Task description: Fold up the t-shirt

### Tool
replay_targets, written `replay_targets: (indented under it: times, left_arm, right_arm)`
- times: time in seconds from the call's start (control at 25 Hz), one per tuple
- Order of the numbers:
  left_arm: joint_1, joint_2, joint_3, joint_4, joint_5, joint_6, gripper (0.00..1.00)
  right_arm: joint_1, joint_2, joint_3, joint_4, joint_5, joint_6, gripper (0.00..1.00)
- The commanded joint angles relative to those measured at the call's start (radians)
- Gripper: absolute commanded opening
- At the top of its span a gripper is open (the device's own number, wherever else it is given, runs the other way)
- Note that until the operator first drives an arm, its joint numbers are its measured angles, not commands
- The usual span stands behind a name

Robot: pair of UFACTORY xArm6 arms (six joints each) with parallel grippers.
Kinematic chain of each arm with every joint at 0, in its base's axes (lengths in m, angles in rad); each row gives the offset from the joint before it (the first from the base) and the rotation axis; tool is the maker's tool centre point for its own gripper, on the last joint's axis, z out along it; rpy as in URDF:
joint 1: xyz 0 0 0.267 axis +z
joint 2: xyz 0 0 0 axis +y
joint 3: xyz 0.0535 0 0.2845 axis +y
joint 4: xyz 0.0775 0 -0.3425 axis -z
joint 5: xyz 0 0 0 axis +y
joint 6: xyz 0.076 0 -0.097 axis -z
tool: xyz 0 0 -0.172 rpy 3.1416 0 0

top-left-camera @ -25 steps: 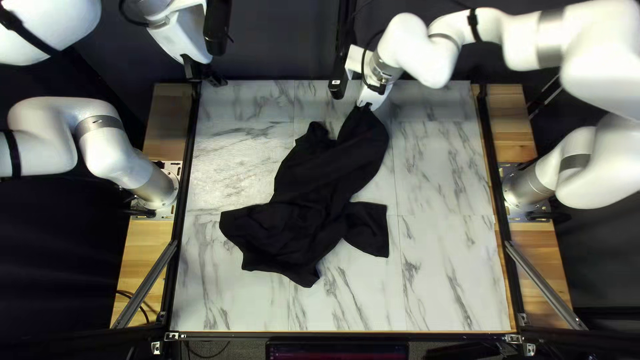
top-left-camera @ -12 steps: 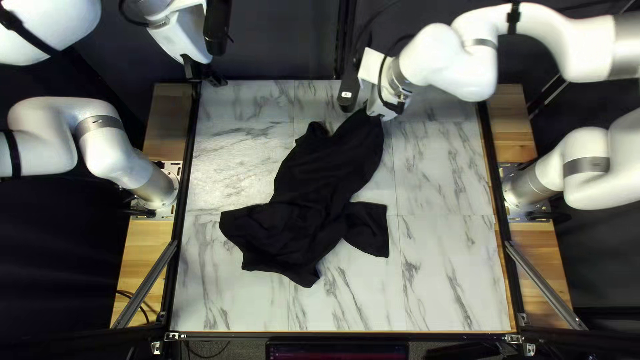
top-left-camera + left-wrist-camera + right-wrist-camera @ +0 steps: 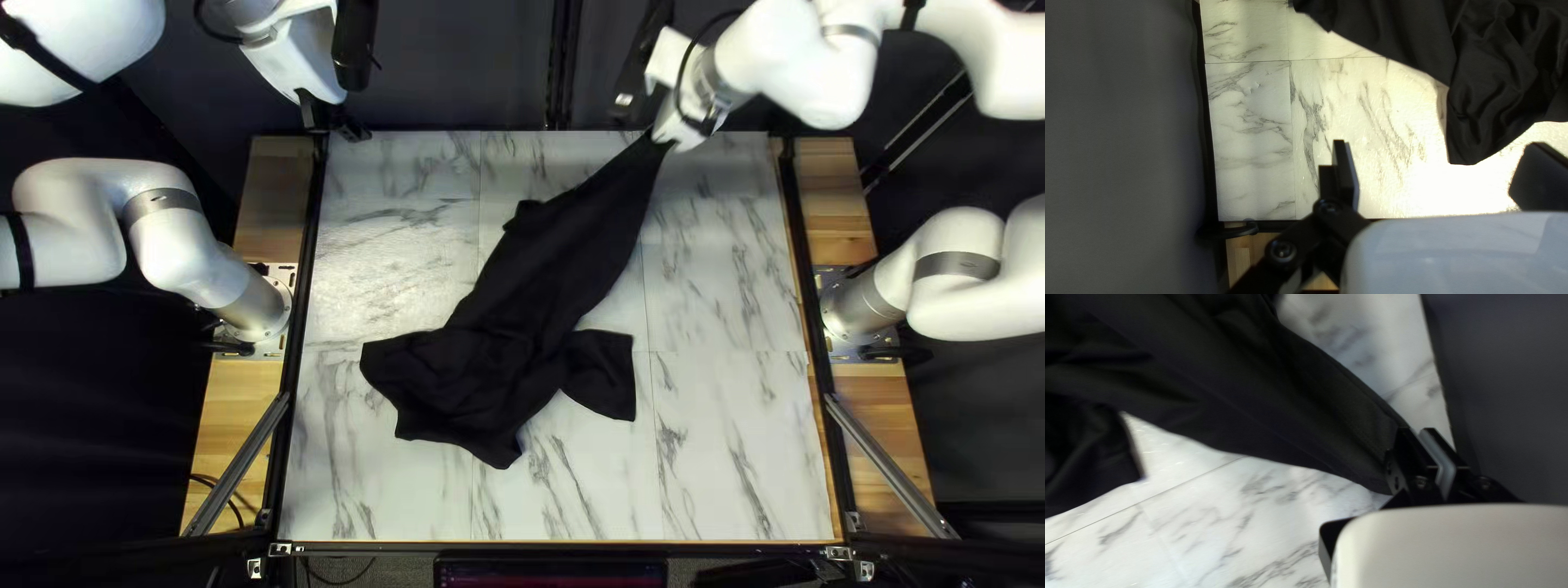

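Clamping black, creased cloth t-shirt (image 3: 544, 272) in right gripper (image 3: 662, 139).
Stretched slantwise over white, grey-veined tabletop (image 3: 729, 436); spread wide at free end.

Your top cam looks from above the near edge of the table (image 3: 740, 457), slanting down toward the dark curtain (image 3: 457, 65). Both wrist cams peer down by the far edge, your right one closer to the shirt (image 3: 544, 294) all three share.
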State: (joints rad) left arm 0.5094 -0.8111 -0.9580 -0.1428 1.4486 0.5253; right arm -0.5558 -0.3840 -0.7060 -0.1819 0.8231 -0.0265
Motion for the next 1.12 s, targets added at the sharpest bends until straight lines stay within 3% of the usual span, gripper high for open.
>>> replay_targets:
  times: [0.04, 0.24, 0.44, 0.56, 0.68, 0.92, 1.12]
  left_arm:
    - [0.0, 0.0, 0.0, 0.0, 0.0, 0.0, 1.0]
    - [0.0, 0.0, 0.0, 0.0, 0.0, 0.0, 1.0]
    - [0.0, 0.0, 0.0, 0.0, 0.0, 0.0, 1.0]
    - [0.0, 0.0, 0.0, 0.0, 0.0, 0.0, 1.0]
    - [0.0, 0.0, 0.0, 0.0, 0.0, 0.0, 1.0]
    - [0.0, 0.0, 0.0, 0.0, 0.0, 0.0, 1.0]
    - [0.0, 0.0, 0.0, 0.0, 0.0, 0.0, 1.0]
  right_arm:
    - [-0.058, 0.08, 0.01, 0.048, -0.054, -0.073, 1.0]
    - [-0.012, 0.036, 0.012, 0.035, 0.004, -0.035, 1.0]
    - [0.182, -0.045, 0.032, 0.004, 0.032, 0.066, 1.0]
    - [0.338, -0.02, 0.078, -0.005, -0.07, 0.128, 1.0]
    - [0.508, 0.07, 0.117, -0.032, -0.235, 0.202, 1.0]
    - [0.66, 0.183, 0.138, -0.083, -0.412, 0.218, 1.0]
    - [0.708, 0.317, 0.101, -0.154, -0.495, 0.2, 1.0]
